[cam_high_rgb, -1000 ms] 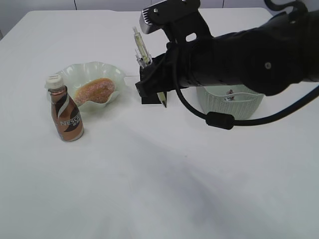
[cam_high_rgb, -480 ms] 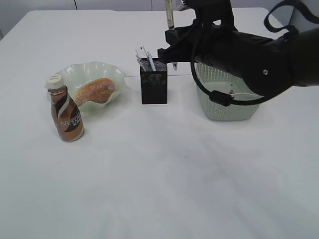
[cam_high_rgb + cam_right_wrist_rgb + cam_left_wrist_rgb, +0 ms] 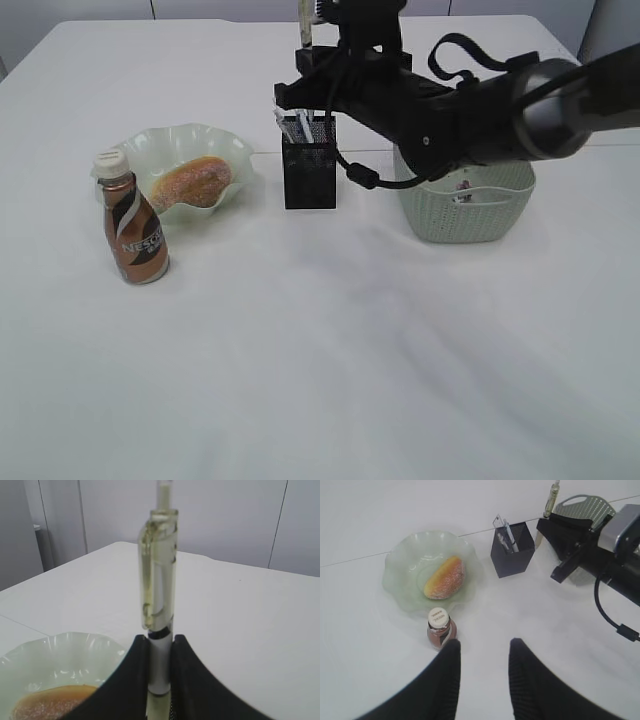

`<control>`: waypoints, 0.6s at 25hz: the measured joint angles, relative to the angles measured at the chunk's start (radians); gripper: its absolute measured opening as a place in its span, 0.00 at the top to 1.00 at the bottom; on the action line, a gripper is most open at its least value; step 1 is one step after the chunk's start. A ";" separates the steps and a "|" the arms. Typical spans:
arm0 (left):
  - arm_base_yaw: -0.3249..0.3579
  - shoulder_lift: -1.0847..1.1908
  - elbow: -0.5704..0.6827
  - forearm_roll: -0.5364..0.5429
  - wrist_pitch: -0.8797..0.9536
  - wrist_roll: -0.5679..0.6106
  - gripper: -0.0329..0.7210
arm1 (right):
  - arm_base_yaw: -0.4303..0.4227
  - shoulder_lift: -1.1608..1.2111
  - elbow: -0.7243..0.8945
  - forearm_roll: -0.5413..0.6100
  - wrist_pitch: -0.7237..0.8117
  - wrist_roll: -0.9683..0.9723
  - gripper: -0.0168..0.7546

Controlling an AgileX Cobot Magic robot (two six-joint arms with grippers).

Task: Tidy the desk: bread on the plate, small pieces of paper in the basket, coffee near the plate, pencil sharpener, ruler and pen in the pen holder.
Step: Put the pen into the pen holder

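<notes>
A: Where is the right claw (image 3: 159, 680)?

B: Up over the black mesh pen holder (image 3: 309, 174), near the middle of the white bench (image 3: 320, 360). Its fingers (image 3: 131, 680) are pinching a pen (image 3: 159, 595), which stands upright between them, clip end up. The pen has a clear yellowish barrel and its top sticks out above the arm in the exterior view.

A: Is the pen inside the holder?

B: I cannot tell how far the tip reaches; the arm hides it. A couple of other slim items already lean in the holder's left corner.

A: And the left claw (image 3: 482, 665)?

B: It hangs well above the bench with its two dark fingers (image 3: 447, 680) spread apart and nothing between them. The coffee bottle (image 3: 132, 230) stands upright just under it in the wrist view.

A: Where does the bottle sit relative to the plate (image 3: 160, 140)?

B: Just in front of the pale green ruffled plate, on its left side, close to the rim. The bread (image 3: 188, 182) lies in the plate, its sugared top showing.

A: The basket (image 3: 470, 215)?

B: To the right of the pen holder, partly behind the right arm. Something small and crumpled shows inside near the front handle, too small to make out.
</notes>
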 joint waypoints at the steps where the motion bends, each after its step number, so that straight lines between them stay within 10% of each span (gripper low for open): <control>1: 0.000 0.000 0.000 0.000 0.000 0.000 0.64 | -0.001 0.023 -0.027 0.002 0.000 0.000 0.86; 15: 0.000 0.000 0.000 0.000 0.000 0.000 0.64 | -0.048 0.155 -0.221 0.014 0.135 -0.052 0.86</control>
